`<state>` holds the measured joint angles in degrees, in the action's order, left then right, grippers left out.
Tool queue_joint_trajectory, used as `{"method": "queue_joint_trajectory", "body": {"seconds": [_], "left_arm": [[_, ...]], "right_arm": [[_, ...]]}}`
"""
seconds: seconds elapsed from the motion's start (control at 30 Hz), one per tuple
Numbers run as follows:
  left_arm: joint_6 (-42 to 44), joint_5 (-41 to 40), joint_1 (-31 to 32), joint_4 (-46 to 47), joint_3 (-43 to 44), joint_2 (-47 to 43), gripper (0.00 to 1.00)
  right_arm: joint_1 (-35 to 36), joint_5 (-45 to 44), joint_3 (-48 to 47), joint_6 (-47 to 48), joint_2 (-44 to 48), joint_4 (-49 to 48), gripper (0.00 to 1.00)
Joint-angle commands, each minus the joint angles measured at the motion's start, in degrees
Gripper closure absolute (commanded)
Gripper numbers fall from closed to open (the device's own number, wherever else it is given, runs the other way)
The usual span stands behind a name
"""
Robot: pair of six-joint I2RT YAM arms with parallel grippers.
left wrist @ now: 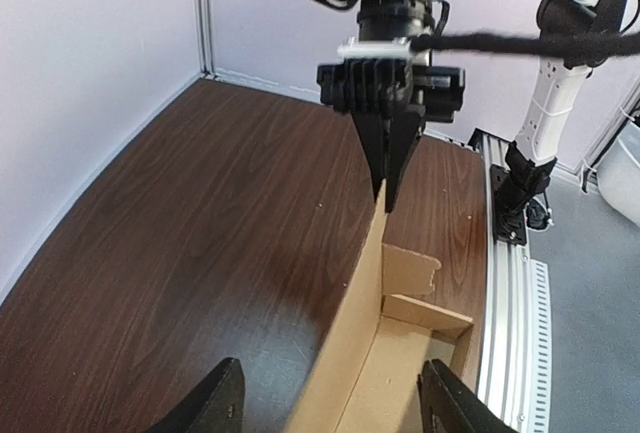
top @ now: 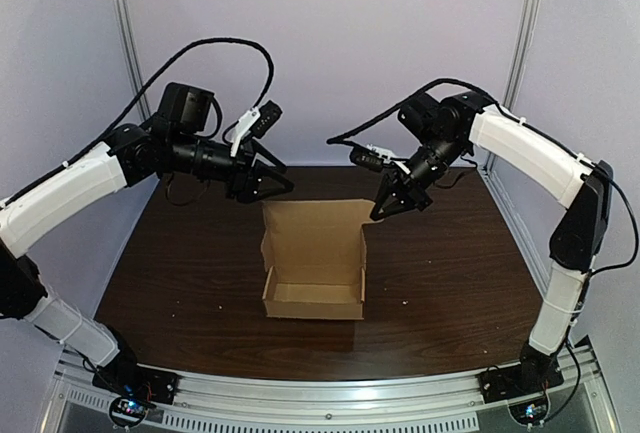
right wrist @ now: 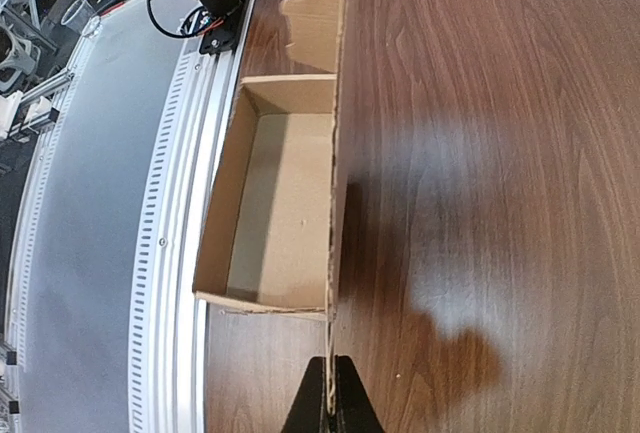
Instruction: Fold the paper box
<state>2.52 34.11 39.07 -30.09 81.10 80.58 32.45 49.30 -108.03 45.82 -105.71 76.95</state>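
At 7 and 5 o'clock on the table [top: 180, 283], the two arm bases are bolted to the aluminium rail [top: 320, 393] along the near edge.

The paper box [top: 313, 273] sits at the middle of the table. Its low front wall faces 6 o'clock, short side flaps stand at 3 and 9 o'clock, and the tall back panel [top: 315, 218] stands upright on the 12 o'clock side.

The left arm climbs from its base out past the left edge. Its white link then slants up and inward to a bent wrist, which points toward 3 o'clock and slightly down. The left gripper [top: 280, 179] hovers at 11 o'clock from the box, by the panel's top left corner. Its jaws are spread wide and hold nothing. In the left wrist view the panel's top edge runs between the two fingers [left wrist: 225, 398], with no contact visible.

The right arm rises nearly straight from its base to an elbow at 3 o'clock, slants up and inward, then bends steeply down. The right gripper [top: 383, 211], at 1 o'clock from the box, is pinched closed on the panel's top right corner. The thin cardboard edge is clamped between its fingertips.

A pale back wall [top: 340, 53] stands at 12 o'clock.
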Motion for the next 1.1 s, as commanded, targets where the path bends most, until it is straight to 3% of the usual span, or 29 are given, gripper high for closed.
{"method": "queue_joint_trajectory", "body": {"seconds": [0.0,0.1,0.23,0.4,0.53,0.7,0.87,1.07], "left_arm": [[3.4,2.9,1.6,-6.9,0.7,4.2,0.38],[4.8,-0.6,2.6,-6.2,0.3,4.2,0.37],[5.2,0.8,2.9,-6.2,1.7,5.8,0.40],[5.7,2.6,3.3,-7.8,3.5,8.6,0.57],[6.4,3.1,3.6,-9.6,5.1,10.6,0.82],[6.5,3.2,3.7,-9.9,5.6,11.4,0.99],[6.4,4.9,3.7,-8.8,4.2,10.5,1.00],[6.0,6.0,3.7,-4.5,0.1,7.3,1.00]], "right_arm": [[1.0,-2.0,-5.5,-0.4,-2.0,13.3,1.00],[1.3,-1.4,-7.2,1.9,-3.1,16.5,1.00],[2.1,-1.5,-7.3,3.3,-3.5,18.3,1.00],[2.2,-1.3,-7.2,2.9,-3.1,17.8,1.00],[2.3,-1.2,-7.5,2.7,-3.2,17.5,1.00],[2.3,0.2,-7.4,2.4,-3.4,17.5,0.98],[1.3,4.4,-8.6,3.4,-3.5,20.1,0.81],[-7.9,11.8,-12.8,1.2,-4.4,20.1,0.68]]}}
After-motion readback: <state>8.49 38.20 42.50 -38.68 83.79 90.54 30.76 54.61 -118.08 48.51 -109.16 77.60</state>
